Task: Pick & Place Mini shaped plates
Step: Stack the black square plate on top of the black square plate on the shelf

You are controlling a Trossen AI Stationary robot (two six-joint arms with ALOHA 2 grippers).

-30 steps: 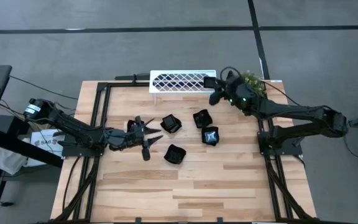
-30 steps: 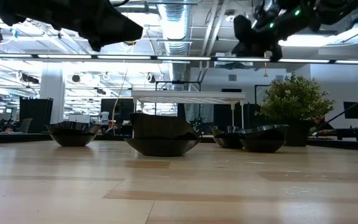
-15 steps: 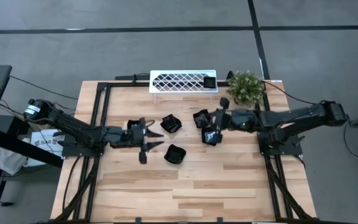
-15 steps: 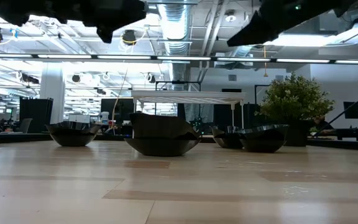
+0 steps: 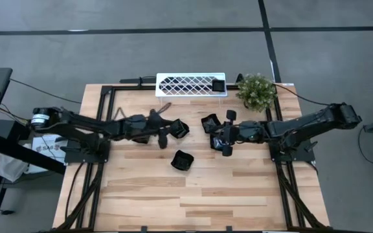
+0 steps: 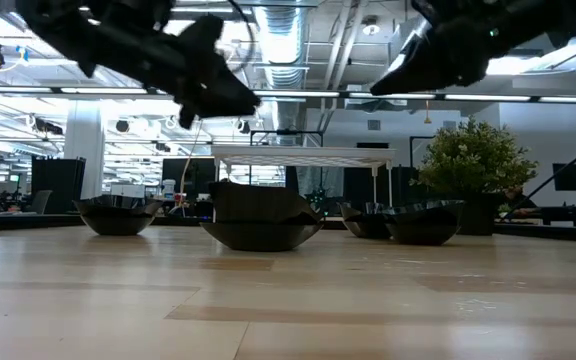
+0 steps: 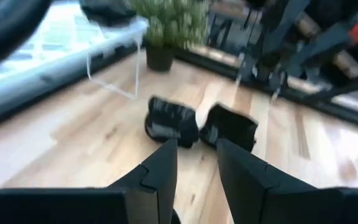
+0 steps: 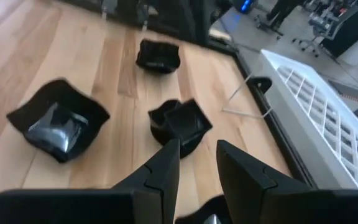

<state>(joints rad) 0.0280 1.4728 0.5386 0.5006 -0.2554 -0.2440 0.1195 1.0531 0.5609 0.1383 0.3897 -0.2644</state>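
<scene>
Two grippers, and neither holds anything. My left gripper has its fingers parted with two black plates showing beyond the gap. My right gripper stands the same way, parted and empty. Both hang above the table, not on it, which makes sense between picks, since it keeps the fingers off the glossy rims.

One mini shaped plate sits at the end of the white lattice rack, so I judge the rack to be where the others belong. The others lie loose on the wood in the middle. My left gripper points at a squarish plate just ahead of it. My right gripper hovers over the pair nearer the potted plant, beside a lobed plate. A lone plate lies apart, toward the front edge.

My guess is that each arm takes the plate closest to its own side, which would keep the two from crossing. Thin upturned rims probably need one finger inside the bowl and one outside.
</scene>
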